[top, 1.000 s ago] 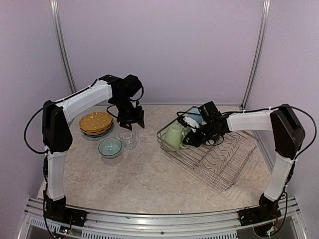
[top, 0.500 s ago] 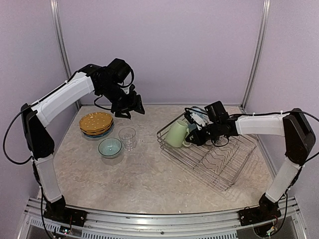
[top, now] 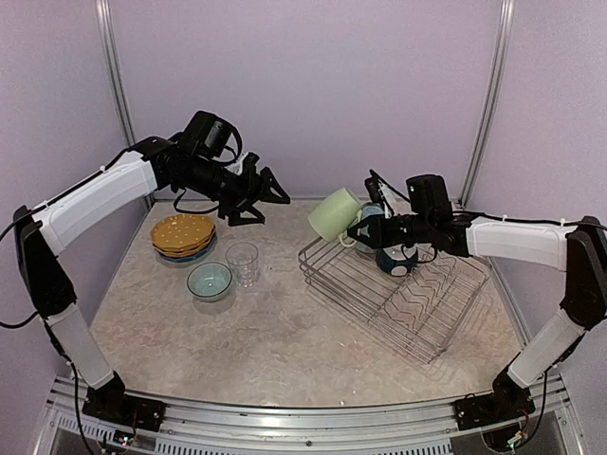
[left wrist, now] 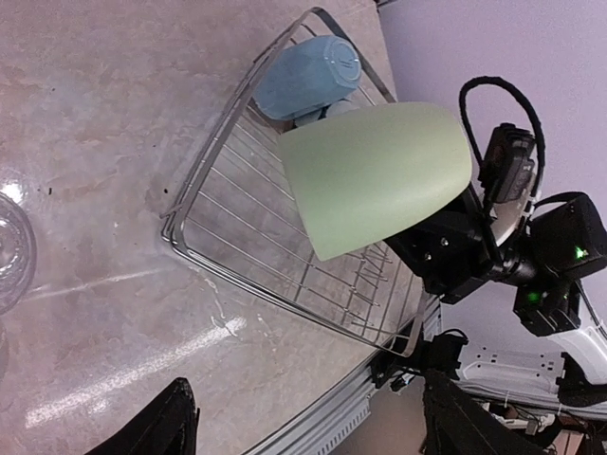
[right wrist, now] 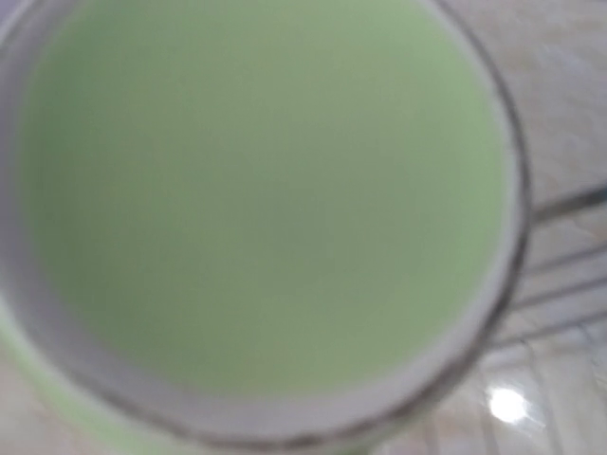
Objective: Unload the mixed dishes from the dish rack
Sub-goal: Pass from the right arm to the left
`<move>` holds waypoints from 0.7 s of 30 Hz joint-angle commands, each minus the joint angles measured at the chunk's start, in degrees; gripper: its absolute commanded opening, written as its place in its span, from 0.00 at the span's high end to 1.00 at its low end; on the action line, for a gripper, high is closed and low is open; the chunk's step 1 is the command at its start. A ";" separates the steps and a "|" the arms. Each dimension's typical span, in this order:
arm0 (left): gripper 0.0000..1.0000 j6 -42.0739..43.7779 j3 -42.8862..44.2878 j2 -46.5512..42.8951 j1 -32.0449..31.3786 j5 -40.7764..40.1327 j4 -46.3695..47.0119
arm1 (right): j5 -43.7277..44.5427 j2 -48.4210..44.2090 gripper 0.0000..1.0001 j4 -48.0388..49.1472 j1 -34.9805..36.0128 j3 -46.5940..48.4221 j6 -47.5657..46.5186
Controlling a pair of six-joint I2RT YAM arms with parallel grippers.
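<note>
On the table (top: 266, 341) at left: stack of plates (top: 182, 234) farthest back, bowl (top: 210, 280) in front of it, glass (top: 243, 263) just right of the bowl. At right, dish rack (top: 436, 294), with raised mug (top: 335, 213) above its far left corner, at the right gripper (top: 355, 230). Inside the rack, second mug (left wrist: 308, 78) in the far corner and, seemingly, second bowl (top: 394, 258) close by.

Beige marbled tabletop (top: 285, 351), glare spots on it. Plain lilac back wall (top: 303, 95). Silver upright at each back corner (top: 114, 85) (top: 488, 95). Aluminium rail (top: 303, 431) along near edge.
</note>
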 commanded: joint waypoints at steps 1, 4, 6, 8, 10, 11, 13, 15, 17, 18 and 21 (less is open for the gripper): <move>0.21 -7.29 -6.66 -4.70 0.02 10.27 16.70 | -4.83 -3.18 1.00 15.73 -0.02 -1.33 12.48; 0.20 -12.94 -12.48 -6.49 0.54 14.85 26.72 | -6.48 -3.02 1.00 23.34 0.32 -2.85 18.31; 0.20 -17.47 -16.45 -7.02 0.84 17.95 33.43 | -7.37 -2.62 1.00 27.94 0.82 -3.25 21.01; 0.20 -20.76 -19.07 -7.20 1.04 19.63 39.16 | -8.23 -1.94 1.00 30.83 1.41 -3.18 22.82; 0.20 -23.15 -20.87 -7.16 1.09 20.72 43.47 | -8.51 -1.38 1.00 33.30 2.31 -3.14 24.49; 0.20 -24.35 -21.60 -7.05 1.13 21.23 45.58 | -8.74 -1.01 1.00 34.14 2.71 -2.91 24.95; 0.20 -26.27 -22.83 -6.85 1.23 21.78 50.14 | -9.19 -0.09 1.00 35.37 3.82 -2.36 25.68; 0.21 -27.96 -23.98 -6.75 1.38 21.62 53.28 | -9.40 0.74 1.00 36.39 4.71 -1.87 26.22; 0.22 -30.03 -25.52 -6.73 1.57 21.65 57.33 | -9.47 1.55 1.00 37.48 5.51 -1.63 26.76; 0.23 -31.05 -26.43 -6.86 1.65 21.75 59.68 | -9.54 2.02 1.00 38.01 5.91 -1.58 27.01; 0.28 -33.54 -28.35 -6.91 1.97 21.78 64.26 | -10.04 3.04 1.00 39.74 7.06 -1.03 27.60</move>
